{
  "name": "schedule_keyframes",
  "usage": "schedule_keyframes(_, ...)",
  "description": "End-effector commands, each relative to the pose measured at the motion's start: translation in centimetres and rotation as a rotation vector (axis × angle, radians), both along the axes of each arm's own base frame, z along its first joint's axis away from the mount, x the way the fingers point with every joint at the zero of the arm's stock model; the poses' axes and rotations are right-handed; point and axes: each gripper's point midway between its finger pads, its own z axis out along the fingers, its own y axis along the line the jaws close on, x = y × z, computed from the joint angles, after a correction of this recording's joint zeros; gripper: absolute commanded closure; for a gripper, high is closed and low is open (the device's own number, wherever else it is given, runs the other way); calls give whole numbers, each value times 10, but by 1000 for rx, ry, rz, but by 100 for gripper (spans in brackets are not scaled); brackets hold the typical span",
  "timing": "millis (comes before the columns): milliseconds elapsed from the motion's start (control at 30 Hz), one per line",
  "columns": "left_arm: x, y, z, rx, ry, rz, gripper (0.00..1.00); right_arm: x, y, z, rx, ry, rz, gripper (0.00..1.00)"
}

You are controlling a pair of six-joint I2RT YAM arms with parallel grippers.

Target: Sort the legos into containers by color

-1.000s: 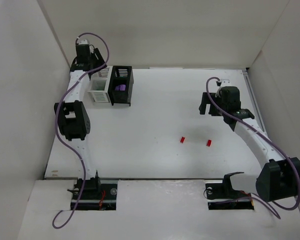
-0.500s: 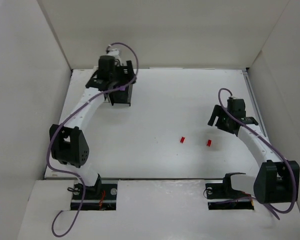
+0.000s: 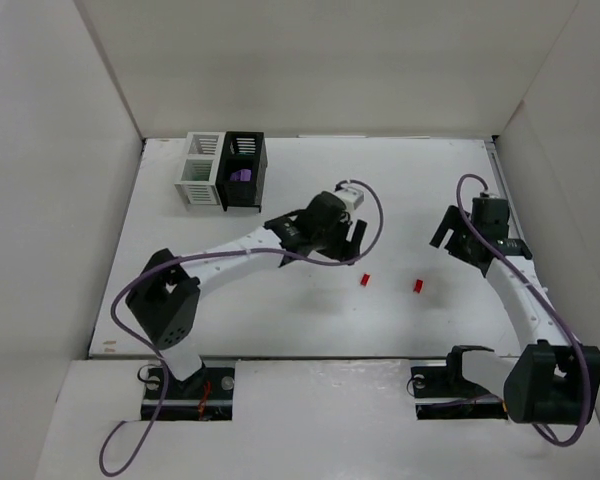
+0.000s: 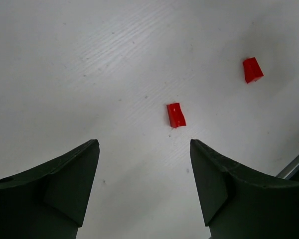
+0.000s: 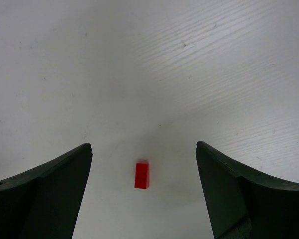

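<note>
Two red legos lie on the table: the left one (image 3: 364, 281) and the right one (image 3: 417, 286). My left gripper (image 3: 351, 240) is open and empty, hovering just up-left of the left brick. In the left wrist view this brick (image 4: 176, 115) lies ahead of the open gripper (image 4: 143, 143), with the other brick (image 4: 252, 69) farther off. My right gripper (image 3: 448, 233) is open and empty, up-right of the right brick. In the right wrist view that brick (image 5: 142, 175) lies below, between the spread fingers of the gripper (image 5: 143, 145). The joined white container (image 3: 201, 172) and black container (image 3: 245, 170) stand at the far left; a purple piece (image 3: 240, 175) shows in the black one.
White walls enclose the table on the left, back and right. A metal strip (image 3: 501, 185) runs along the table's right edge. The arm bases sit at the near edge.
My left arm has swung from over the containers to the table's middle, near the left red brick. My right gripper has drifted right and slightly nearer. The bricks have not moved.
</note>
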Motion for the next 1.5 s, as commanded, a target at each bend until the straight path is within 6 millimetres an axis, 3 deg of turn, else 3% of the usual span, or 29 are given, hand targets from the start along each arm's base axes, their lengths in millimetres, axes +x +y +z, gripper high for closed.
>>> schedule_keyframes(0, -6, -19, -16, 73, -51, 71, 30, 17, -12, 37, -23, -111, -28, 10)
schedule_keyframes(100, -16, -39, -25, 95, -26, 72, 31, 21, -9, 42, -16, -131, -7, 9)
schedule_keyframes(133, -20, -45, -38, 113, -9, 64, 31, 20, -9, 45, -23, -139, -1, 9)
schedule_keyframes(267, -26, -56, -50, 99, 11, 82, 31, 19, -11, 51, -27, -158, 4, 9)
schedule_keyframes(433, -19, -52, -66, 122, 7, 141, 35, 16, -11, 49, -33, -156, 10, 9)
schedule_keyframes(533, -26, -57, -83, 150, 19, 122, 37, 16, -11, 49, -34, -165, 10, 9)
schedule_keyframes(767, -36, -76, -85, 127, 22, 58, 38, 14, -9, 45, -34, -154, 23, 9)
schedule_keyframes(1033, -27, -74, -108, 196, -7, 101, 49, 12, -6, 39, -21, -156, 37, 9)
schedule_keyframes(1067, -28, -71, -119, 237, 1, 89, 50, 12, -6, 39, -21, -155, 37, 9)
schedule_keyframes(1200, -29, -62, -127, 288, -15, 108, 52, 12, -6, 39, -21, -155, 37, 9)
schedule_keyframes(1367, -28, -64, -120, 278, -19, 109, 67, 14, -6, 38, -21, -155, 37, 9)
schedule_keyframes(1467, -31, -62, -112, 287, -33, 111, 67, 14, -6, 38, -21, -155, 37, 9)
